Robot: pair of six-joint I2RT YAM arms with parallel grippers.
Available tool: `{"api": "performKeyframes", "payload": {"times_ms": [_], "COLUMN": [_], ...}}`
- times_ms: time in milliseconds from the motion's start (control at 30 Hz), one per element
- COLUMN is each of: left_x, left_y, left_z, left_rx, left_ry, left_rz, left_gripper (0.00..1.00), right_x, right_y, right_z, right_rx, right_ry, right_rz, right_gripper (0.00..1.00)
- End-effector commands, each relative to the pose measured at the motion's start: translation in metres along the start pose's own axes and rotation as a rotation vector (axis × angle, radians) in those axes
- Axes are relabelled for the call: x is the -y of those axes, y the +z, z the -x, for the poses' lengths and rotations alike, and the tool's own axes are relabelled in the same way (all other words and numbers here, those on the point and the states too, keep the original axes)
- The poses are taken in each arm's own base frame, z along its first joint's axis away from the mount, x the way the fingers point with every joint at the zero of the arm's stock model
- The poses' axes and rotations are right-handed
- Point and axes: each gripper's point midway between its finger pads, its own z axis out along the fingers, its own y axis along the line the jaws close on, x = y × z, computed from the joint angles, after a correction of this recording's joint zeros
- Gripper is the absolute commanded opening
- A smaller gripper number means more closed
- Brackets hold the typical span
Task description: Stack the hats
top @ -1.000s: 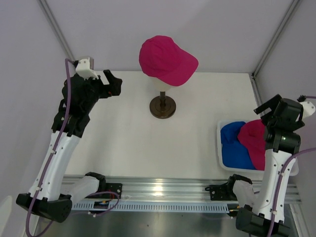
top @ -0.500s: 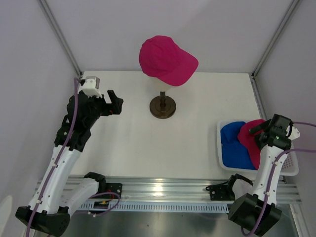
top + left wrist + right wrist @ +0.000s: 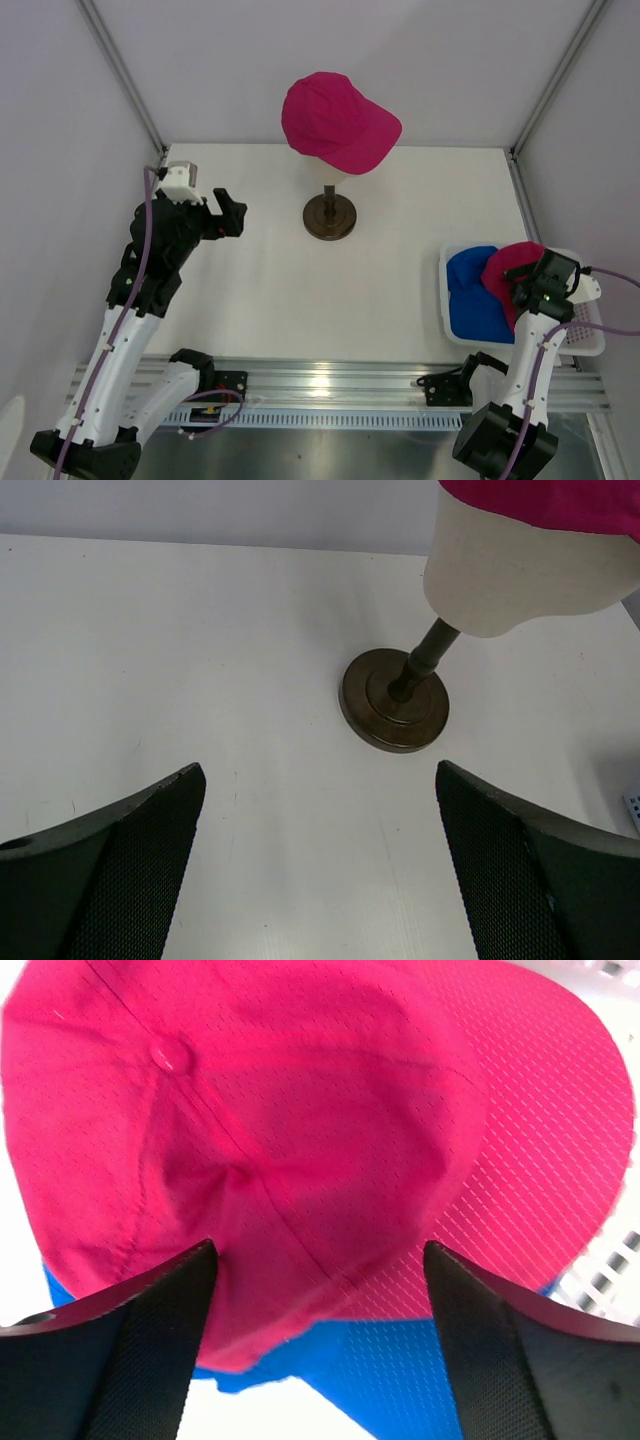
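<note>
Jaws on both arms gape: right gripper [image 3: 318, 1260] over the soft magenta-pink fabric cap [image 3: 300, 1130] in the white mesh basket [image 3: 586, 337], left gripper [image 3: 320, 780] above the white bench [image 3: 150, 660].

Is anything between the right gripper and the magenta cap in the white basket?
Nothing visible. The open right gripper hangs directly over the magenta-pink fabric cap, which lies uppermost in the white mesh basket, on top of the royal blue fabric cap. No object sits between the gripper and that cap.

Raised pink hat [image 3: 335, 120]; dented pink hat [image 3: 300, 1130] (partly) covers blue hat [image 3: 470, 297].
</note>
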Motion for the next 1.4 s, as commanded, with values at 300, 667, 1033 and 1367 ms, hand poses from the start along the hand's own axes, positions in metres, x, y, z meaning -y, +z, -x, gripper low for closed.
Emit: {"api": "performKeyframes", "payload": {"times_ms": [300,667,1033,1367], "left_x": [-0.005,-0.001,0.031,0.100], "left_y": [-0.003,-0.002,-0.037,-0.020], "left_z": [0.013,0.012,0.099,0.155], "left_rx": [0.062,0.059,0.197,0.170], "left_ry": [0.021,0.014,-0.040,-0.197], "left_rz": [0.016,-0.012,-0.102,-0.416], "left_gripper": [0.99,1.00,0.99,1.00], "right_x": [-0.029,-0.094,-0.220,-0.326], "right_y": [0.012,-0.059,-0.199,-0.283], "right_z": [0.043,0.082,0.069,0.085], "right_rx": [0.186,0.242,0.267,0.404], "right_ry": [0.077,-0.137,-0.695,-0.713], "right_rz": [0.103,0.403,1.033,1.437], "right_gripper": [0.17,0.00,0.00,0.00]}}
